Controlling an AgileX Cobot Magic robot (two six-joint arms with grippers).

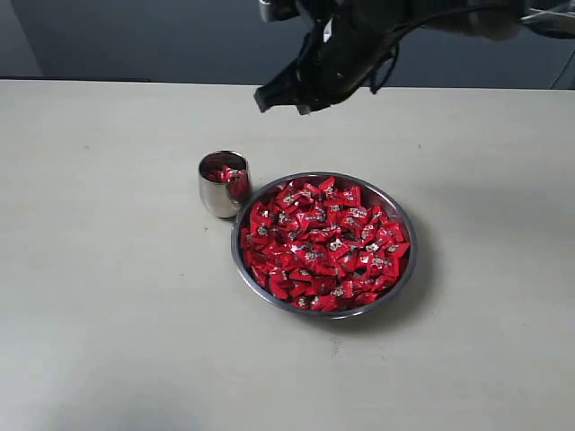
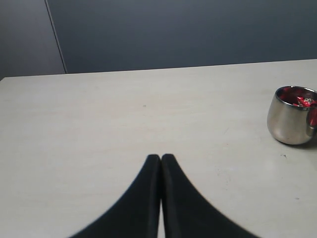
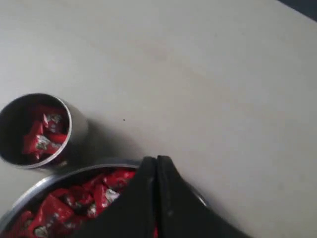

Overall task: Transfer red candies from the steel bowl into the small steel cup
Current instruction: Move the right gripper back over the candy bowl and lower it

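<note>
The steel bowl (image 1: 410, 235) sits at the table's centre, heaped with red candies (image 1: 323, 242). Touching its far left rim stands the small steel cup (image 1: 216, 199), which holds a few red candies (image 1: 225, 171). My right gripper (image 1: 262, 99) hangs shut in the air beyond the bowl and the cup. In the right wrist view its tips (image 3: 157, 159) are pressed together over the bowl rim (image 3: 49, 179), with nothing seen between them and the cup (image 3: 79, 131) off to one side. My left gripper (image 2: 161, 157) is shut and empty above bare table, well apart from the cup (image 2: 287, 121).
The pale table (image 1: 108, 269) stretches wide on every side of the bowl. Its far edge meets a dark blue-grey wall (image 1: 135, 36). The right arm's black body and cables cross the top of the exterior view.
</note>
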